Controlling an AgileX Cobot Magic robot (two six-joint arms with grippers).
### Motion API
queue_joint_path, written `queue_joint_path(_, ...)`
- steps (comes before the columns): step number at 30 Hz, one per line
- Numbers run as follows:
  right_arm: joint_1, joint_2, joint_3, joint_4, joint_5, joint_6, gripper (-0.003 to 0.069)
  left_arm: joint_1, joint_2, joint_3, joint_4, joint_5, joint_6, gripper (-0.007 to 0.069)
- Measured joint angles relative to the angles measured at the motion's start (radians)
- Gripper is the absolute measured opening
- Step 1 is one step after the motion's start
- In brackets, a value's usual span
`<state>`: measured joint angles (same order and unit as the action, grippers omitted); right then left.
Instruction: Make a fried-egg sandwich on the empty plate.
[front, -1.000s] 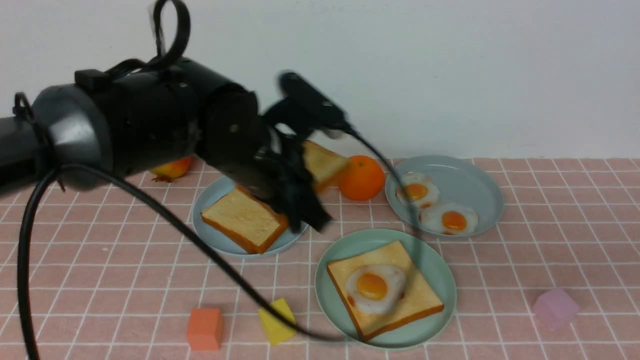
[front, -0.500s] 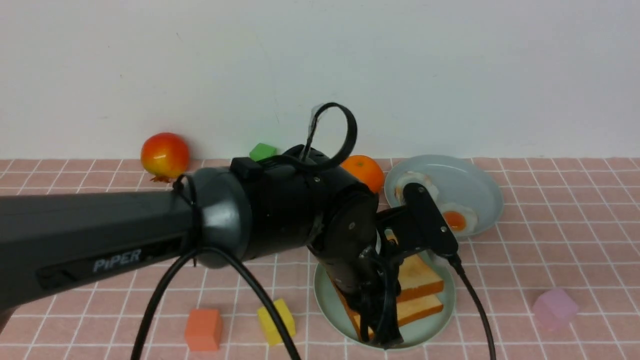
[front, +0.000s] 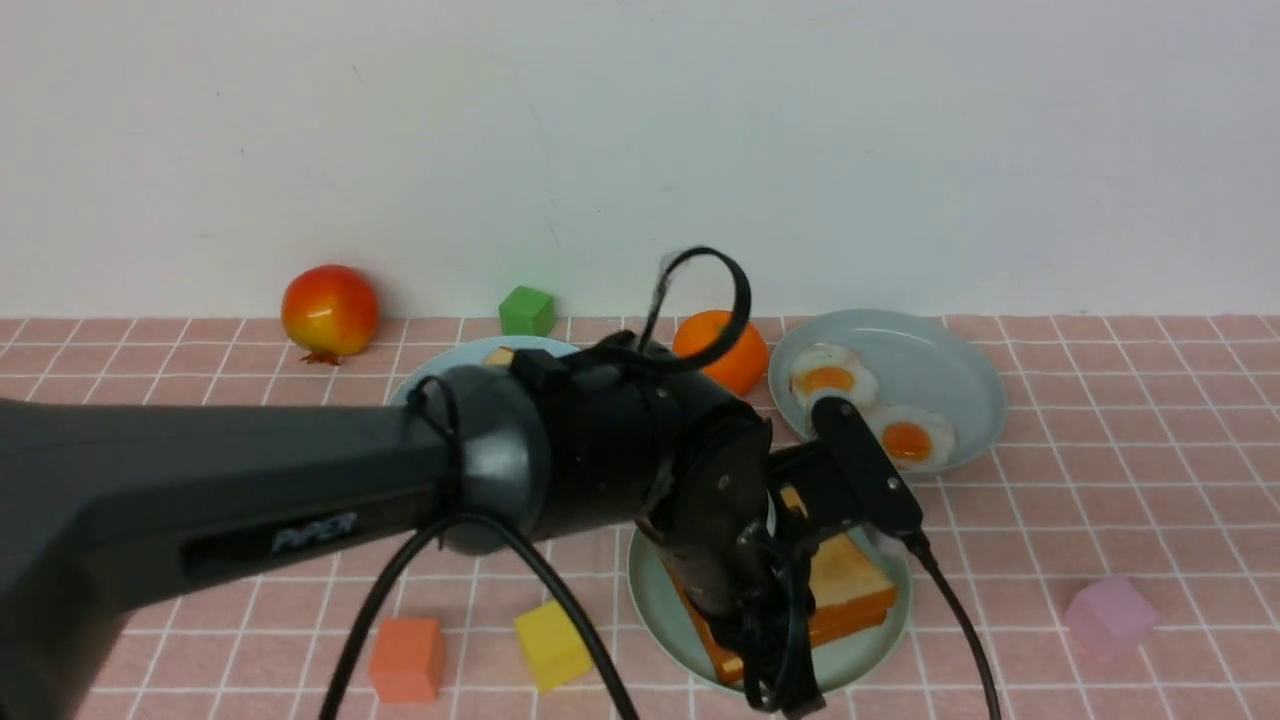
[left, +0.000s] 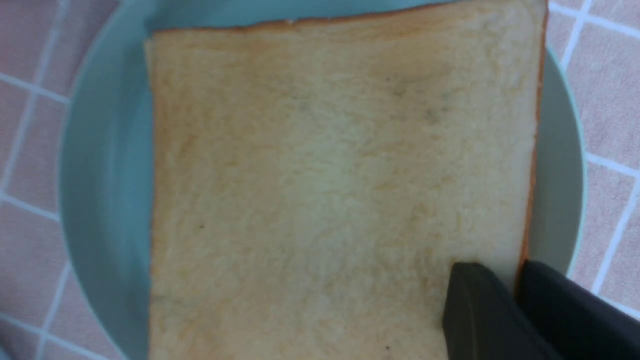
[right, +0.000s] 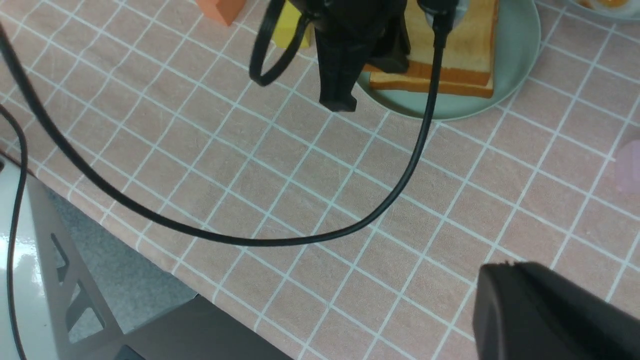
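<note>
On the pale mint-green plate (front: 652, 590) lies the fried-egg sandwich (front: 850, 585), two toast slices stacked; the egg between them is hidden. My left gripper (left: 517, 272) is shut on the top slice (left: 340, 175), one finger on its face and the other outside the crust. From the front, the left arm covers the plate's left half, with the gripper (front: 775, 680) at the sandwich's near corner. My right gripper (right: 505, 272) hovers shut and empty over the tablecloth, nearer the front than the plate (right: 515, 60).
A blue-grey plate (front: 950, 370) at the back right holds two fried eggs (front: 905, 440). Another blue-grey plate (front: 440, 365) peeks from behind the arm. An orange (front: 725, 345), a red fruit (front: 330, 310) and green (front: 526, 310), orange (front: 407, 658), yellow (front: 553, 645) and pink (front: 1110, 617) cubes lie around. The table's front edge (right: 150, 240) is close.
My left arm carried a toast slice from the back-left plate over to the mint plate and lowered it onto the egg-topped slice. The egg is now covered.
</note>
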<state>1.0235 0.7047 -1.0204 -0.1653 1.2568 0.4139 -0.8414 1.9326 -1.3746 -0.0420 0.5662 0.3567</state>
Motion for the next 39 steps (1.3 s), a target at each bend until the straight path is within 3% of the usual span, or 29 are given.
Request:
queue_joint_path(11,0.0,0.0,0.0,0.0,0.0,0.001,0.0063,0.0,0.004,0.0,-0.004,-0.015,-0.01,0.0103)
queue_joint_path(21,0.0,0.0,0.0,-0.002,0.0,0.001,0.0063,0.0,0.005,0.0,-0.005,-0.017,-0.01,0.0262)
queue_joint_path(27,0.0,0.0,0.0,-0.002,0.0,0.001,0.0064,0.0,0.004,0.0,-0.005,-0.018,-0.01,0.0299)
queue_joint_path(36,0.0,0.0,0.0,-0.006,0.0,0.001,0.0064,0.0,-0.119,0.0,-0.017,-0.001,-0.051,0.0279)
queue_joint_path(39,0.0,-0.002,0.0,-0.026,0.0,0.001,0.0064,0.0,-0.273,0.001,-0.035,0.029,-0.136,0.0148)
